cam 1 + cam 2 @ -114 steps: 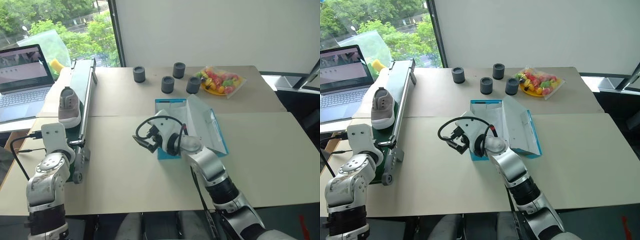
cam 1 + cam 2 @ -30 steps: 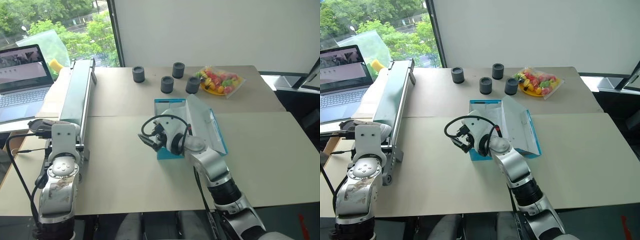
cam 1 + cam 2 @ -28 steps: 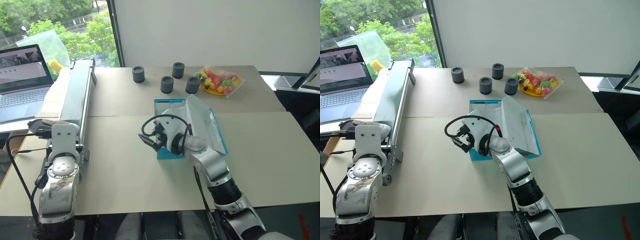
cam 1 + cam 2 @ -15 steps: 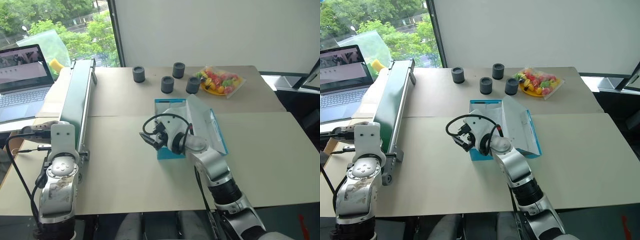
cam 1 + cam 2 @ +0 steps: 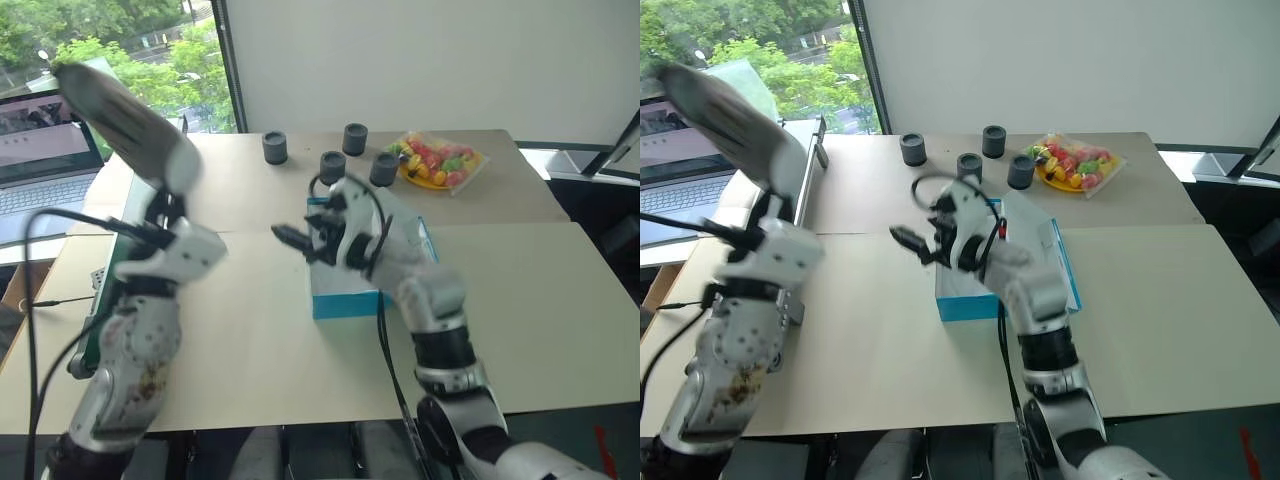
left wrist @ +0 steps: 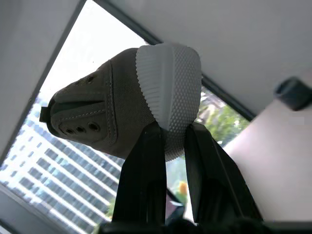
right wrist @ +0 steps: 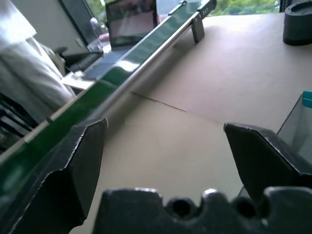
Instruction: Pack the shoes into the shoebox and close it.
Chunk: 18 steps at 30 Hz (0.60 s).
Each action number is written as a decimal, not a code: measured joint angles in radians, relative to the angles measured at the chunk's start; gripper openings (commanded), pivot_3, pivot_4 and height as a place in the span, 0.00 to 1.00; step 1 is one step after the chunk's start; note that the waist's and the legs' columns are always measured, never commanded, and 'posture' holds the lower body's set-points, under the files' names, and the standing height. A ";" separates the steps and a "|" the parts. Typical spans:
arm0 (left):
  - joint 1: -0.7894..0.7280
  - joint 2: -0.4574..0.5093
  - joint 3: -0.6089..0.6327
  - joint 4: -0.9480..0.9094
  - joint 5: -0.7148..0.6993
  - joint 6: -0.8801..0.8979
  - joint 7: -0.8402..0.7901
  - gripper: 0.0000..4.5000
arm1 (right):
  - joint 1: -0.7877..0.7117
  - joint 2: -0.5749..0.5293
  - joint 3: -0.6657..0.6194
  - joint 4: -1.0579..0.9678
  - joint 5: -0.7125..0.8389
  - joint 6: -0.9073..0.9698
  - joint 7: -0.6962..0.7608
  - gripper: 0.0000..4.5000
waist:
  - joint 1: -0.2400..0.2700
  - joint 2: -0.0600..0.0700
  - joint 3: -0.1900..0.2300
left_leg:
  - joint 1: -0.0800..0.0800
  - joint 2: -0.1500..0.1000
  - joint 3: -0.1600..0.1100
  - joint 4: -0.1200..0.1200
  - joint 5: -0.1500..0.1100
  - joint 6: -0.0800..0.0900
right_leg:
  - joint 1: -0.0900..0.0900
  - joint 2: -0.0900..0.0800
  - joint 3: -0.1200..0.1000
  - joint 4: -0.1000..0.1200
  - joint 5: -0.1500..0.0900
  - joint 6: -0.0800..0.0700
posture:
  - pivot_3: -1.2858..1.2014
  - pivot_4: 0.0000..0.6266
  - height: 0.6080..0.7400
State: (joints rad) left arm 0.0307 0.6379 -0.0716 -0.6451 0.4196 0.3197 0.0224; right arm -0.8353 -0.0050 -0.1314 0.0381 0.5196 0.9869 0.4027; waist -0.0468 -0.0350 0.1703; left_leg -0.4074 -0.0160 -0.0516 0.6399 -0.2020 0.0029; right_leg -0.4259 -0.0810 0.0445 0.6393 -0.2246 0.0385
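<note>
- Left hand has swung up off the green conveyor, fingers clamped on the toe of a shoe, held in the air left of the shoebox.
- Right hand has lifted too, jaws wide and empty, just left of the shoebox on the worktop.

Bright window daylight; both raised arms smear with motion blur.

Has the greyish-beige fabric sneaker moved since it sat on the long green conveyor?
Yes. The greyish-beige fabric sneaker is off the green conveyor, raised above it in the shut left gripper.
</note>
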 measured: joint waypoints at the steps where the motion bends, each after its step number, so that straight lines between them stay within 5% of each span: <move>1: 0.047 0.004 -0.005 0.001 -0.019 -0.029 -0.038 0.04 | -0.049 -0.022 -0.085 0.050 0.069 0.066 0.001 1.00 | 0.002 0.000 0.000 | 0.000 0.000 0.000 -0.001 0.000 0.000 | 0.000 0.000 0.000 0.000 0.000 -0.001 | 0.52 0.24 1.00; 6: 0.088 0.026 -0.005 -0.011 -0.051 -0.154 -0.155 0.04 | -0.298 -0.076 -0.424 0.410 0.333 0.369 -0.040 1.00 | 0.007 0.004 0.002 | -0.002 0.000 0.001 -0.002 0.000 0.000 | -0.002 -0.002 -0.002 -0.001 -0.002 -0.003 | 0.52 0.24 1.00; 12: 0.047 -0.002 -0.067 -0.018 -0.154 -0.289 -0.300 0.04 | -0.401 -0.062 -0.423 0.665 0.326 0.480 -0.079 1.00 | -0.003 0.004 0.002 | -0.004 0.000 0.009 -0.003 -0.001 0.002 | -0.002 0.000 -0.002 -0.005 -0.002 -0.002 | 0.52 0.24 1.00; 18: 0.050 0.031 -0.002 0.003 -0.238 -0.382 -0.396 0.04 | -0.419 -0.061 -0.391 0.696 0.326 0.524 -0.053 1.00 | 0.005 0.004 0.002 | -0.008 0.001 0.008 -0.003 -0.001 0.002 | -0.002 0.002 -0.003 -0.007 -0.001 -0.001 | 0.52 0.24 1.00</move>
State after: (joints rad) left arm 0.0806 0.6690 -0.0732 -0.6421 0.1812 -0.0624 -0.3737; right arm -1.2543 -0.0661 -0.5225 0.7339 0.8456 1.5108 0.3498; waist -0.0416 -0.0306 0.1723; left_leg -0.4155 -0.0147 -0.0432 0.6369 -0.2028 0.0050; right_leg -0.4283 -0.0795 0.0411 0.6319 -0.2258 0.0374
